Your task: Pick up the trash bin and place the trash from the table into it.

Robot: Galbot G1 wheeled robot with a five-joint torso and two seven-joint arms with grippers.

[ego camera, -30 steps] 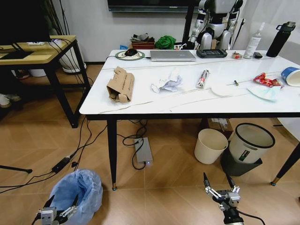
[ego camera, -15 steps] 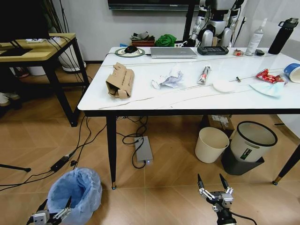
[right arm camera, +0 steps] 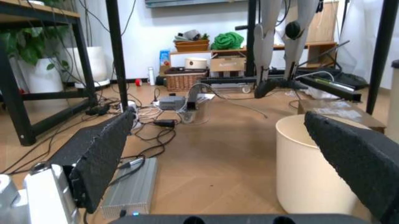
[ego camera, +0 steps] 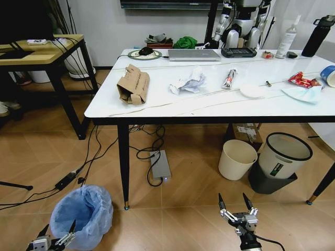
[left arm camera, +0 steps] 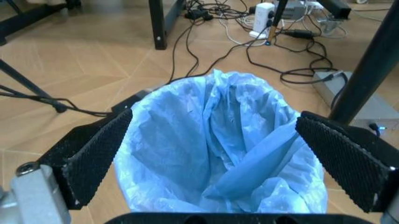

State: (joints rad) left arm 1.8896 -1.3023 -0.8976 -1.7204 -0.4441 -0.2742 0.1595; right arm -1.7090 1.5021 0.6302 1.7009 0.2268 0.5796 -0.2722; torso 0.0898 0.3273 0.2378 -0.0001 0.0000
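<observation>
The trash bin (ego camera: 79, 213), lined with a crinkly light-blue bag, stands on the floor at the lower left, beside a table leg. My left gripper (ego camera: 55, 239) hangs open just in front of it; in the left wrist view its fingers (left arm camera: 93, 156) flank the bin's mouth (left arm camera: 218, 154) without touching. My right gripper (ego camera: 233, 206) is open low over the floor at the lower right, holding nothing. On the white marble table (ego camera: 157, 109) lies the trash: a flattened cardboard carton (ego camera: 133, 84), crumpled white paper (ego camera: 189, 82), a wrapper (ego camera: 229, 78), a red wrapper (ego camera: 302, 80) and a blue-and-white cup (ego camera: 329, 75).
Under the table stand a cream bin (ego camera: 236, 159), a black bin with white liner (ego camera: 280, 161) and a power brick (ego camera: 160, 167) with cables. A wood-topped desk (ego camera: 36, 55) is at the left. A laptop (ego camera: 193, 54) and bottles sit at the table's far edge.
The head view has shifted, so the table now sits a little higher. Both grippers appear lower in the picture and still open; the left stays at the bin.
</observation>
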